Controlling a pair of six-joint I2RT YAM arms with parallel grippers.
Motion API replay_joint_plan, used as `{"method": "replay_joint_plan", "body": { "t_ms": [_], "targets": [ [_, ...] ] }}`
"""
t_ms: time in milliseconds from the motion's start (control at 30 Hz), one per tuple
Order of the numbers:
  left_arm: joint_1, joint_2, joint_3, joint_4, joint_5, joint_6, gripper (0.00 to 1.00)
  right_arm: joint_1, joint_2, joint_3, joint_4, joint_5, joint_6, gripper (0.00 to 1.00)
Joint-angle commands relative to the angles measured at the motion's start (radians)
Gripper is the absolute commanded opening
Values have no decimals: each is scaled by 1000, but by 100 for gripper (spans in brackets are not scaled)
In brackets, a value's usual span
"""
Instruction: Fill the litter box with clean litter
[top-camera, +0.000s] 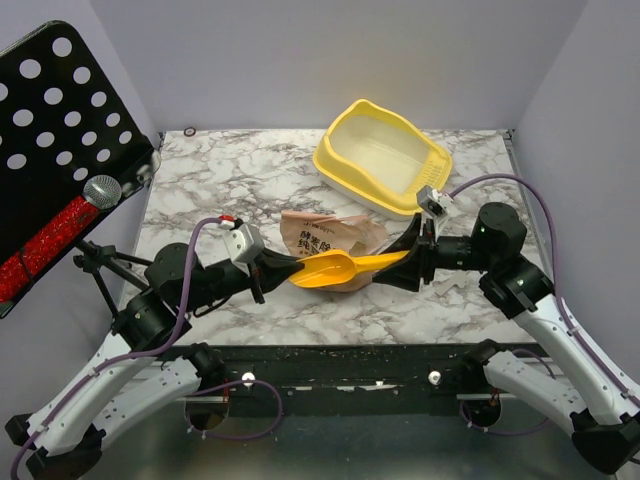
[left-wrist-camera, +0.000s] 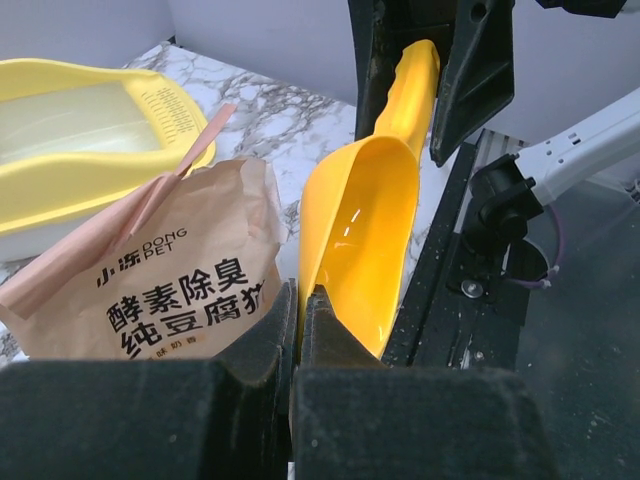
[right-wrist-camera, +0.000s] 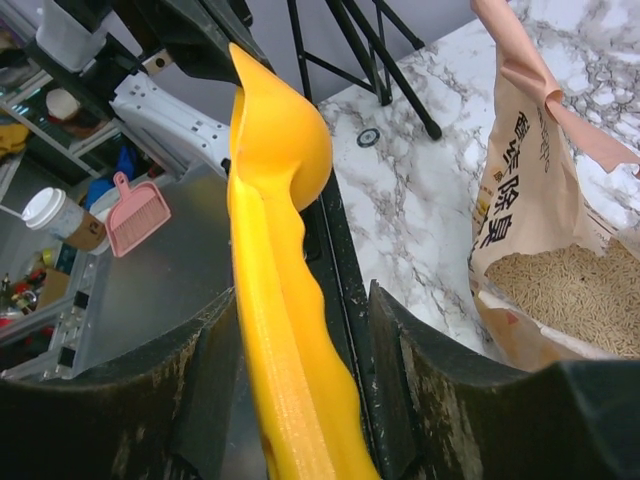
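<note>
The pale-yellow litter box (top-camera: 328, 160) stands at the back right of the marble table, its inside bare; it also shows in the left wrist view (left-wrist-camera: 100, 170). A yellow-orange scoop (top-camera: 335, 268) hangs level between both arms, in front of the tan paper bag (top-camera: 320, 232). My left gripper (top-camera: 285, 268) is shut on the rim of the scoop's bowl (left-wrist-camera: 365, 230). My right gripper (top-camera: 410, 258) is open around the scoop's handle (right-wrist-camera: 275, 200), with a gap on one side. Clean litter (right-wrist-camera: 565, 285) shows as beige granules inside the open bag (right-wrist-camera: 520, 200).
A black perforated stand (top-camera: 60, 130) with a microphone (top-camera: 100, 190) leans over the table's left edge on a tripod. Beyond the table's front rail, the right wrist view shows a pink dustpan (right-wrist-camera: 135, 210) and a paper cup (right-wrist-camera: 45, 210).
</note>
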Motion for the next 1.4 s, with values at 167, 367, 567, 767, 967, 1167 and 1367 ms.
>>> {"method": "replay_joint_plan", "body": {
  "t_ms": [167,367,567,767,967,1167,1367],
  "targets": [
    [0,-3,-41,79,29,-48,0,-1,-62,-20,152,17,101,56],
    [2,-21,-55,109,5,-65,0,-1,-39,-42,195,-6,152,51],
    [2,-30,-58,123,-13,-76,0,-3,-21,-58,263,-15,179,50],
    [2,-32,-67,143,-38,-87,0,-1,-15,-65,267,0,192,45],
    [0,-29,-78,160,-56,-101,0,-1,-12,-72,273,-10,196,36],
    [0,-9,-69,161,-73,-99,25,-1,-7,-66,273,-14,199,1],
    [0,61,78,22,-188,-7,55,-1,-22,32,109,107,149,1]
  ]
}}
